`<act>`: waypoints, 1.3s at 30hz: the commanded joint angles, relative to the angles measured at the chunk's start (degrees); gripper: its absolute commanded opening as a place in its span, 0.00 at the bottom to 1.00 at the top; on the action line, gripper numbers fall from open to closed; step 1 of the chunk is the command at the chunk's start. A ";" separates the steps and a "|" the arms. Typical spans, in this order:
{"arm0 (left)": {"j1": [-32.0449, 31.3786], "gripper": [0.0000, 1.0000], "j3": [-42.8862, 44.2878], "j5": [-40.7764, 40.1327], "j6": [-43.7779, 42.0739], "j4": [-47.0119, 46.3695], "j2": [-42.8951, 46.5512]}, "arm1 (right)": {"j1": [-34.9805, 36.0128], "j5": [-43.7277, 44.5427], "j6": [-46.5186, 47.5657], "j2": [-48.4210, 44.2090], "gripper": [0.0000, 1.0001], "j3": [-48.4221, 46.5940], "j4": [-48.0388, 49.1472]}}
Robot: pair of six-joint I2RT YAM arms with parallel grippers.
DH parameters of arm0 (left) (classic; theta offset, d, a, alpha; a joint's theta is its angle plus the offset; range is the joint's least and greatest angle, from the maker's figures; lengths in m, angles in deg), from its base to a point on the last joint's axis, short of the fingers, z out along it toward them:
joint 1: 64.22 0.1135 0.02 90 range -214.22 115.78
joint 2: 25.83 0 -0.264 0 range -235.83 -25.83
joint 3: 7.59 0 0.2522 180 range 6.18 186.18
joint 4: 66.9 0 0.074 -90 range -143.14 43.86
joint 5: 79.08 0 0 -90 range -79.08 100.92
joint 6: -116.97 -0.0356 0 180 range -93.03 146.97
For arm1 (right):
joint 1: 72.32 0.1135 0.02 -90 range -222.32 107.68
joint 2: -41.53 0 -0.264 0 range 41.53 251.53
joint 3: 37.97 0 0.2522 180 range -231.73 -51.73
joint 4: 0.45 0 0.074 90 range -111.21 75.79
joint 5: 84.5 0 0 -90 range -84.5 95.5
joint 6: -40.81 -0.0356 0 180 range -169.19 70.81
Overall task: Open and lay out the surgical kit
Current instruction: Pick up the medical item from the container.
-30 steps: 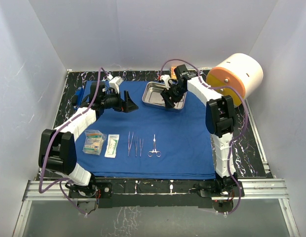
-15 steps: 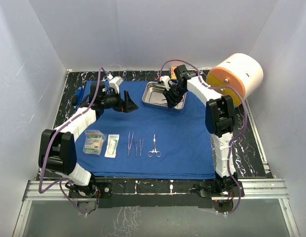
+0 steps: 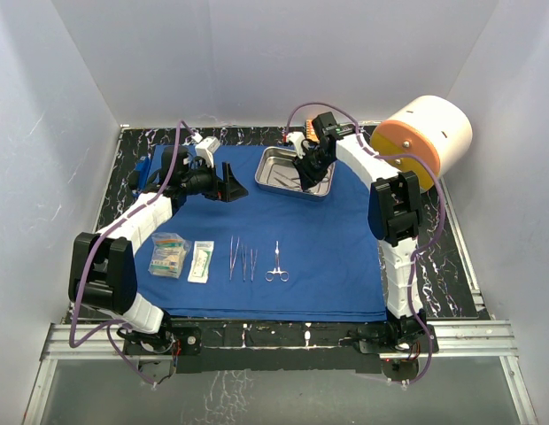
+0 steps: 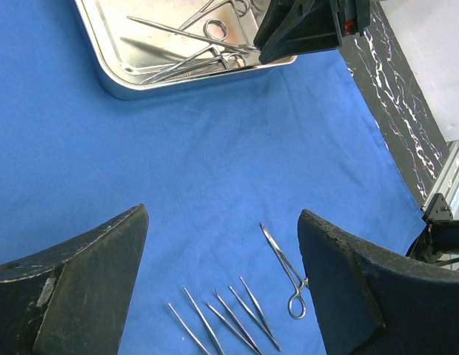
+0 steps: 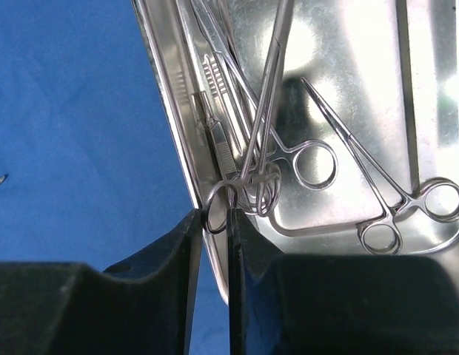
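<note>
The royal-blue cloth of the surgical kit lies spread flat. On its near left lie two clear packets, slender forceps and one clamp. At the back sits the steel tray, with more clamps in it. My right gripper reaches into the tray's near right corner. In the right wrist view it is shut on the finger ring of a clamp by the tray wall. My left gripper hangs open above the cloth with nothing between its fingers.
A big white-and-orange cylinder lies at the back right, close to the right arm. A small orange box shows just behind the tray. White walls close in the black marbled table on three sides.
My right gripper has closed from wide open onto the clamp's ring in the tray and stayed in place. The left arm has not moved.
</note>
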 commanded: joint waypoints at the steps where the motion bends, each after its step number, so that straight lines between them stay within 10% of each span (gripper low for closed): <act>1: -0.08 0.81 -0.25 0.51 -0.89 -0.62 3.11 | 0.17 -1.00 0.50 -0.40 0.01 -3.34 0.19; 39: -0.09 0.81 1.89 3.63 1.16 -3.61 2.37 | -0.22 -2.66 -17.37 -20.24 0.00 5.45 18.42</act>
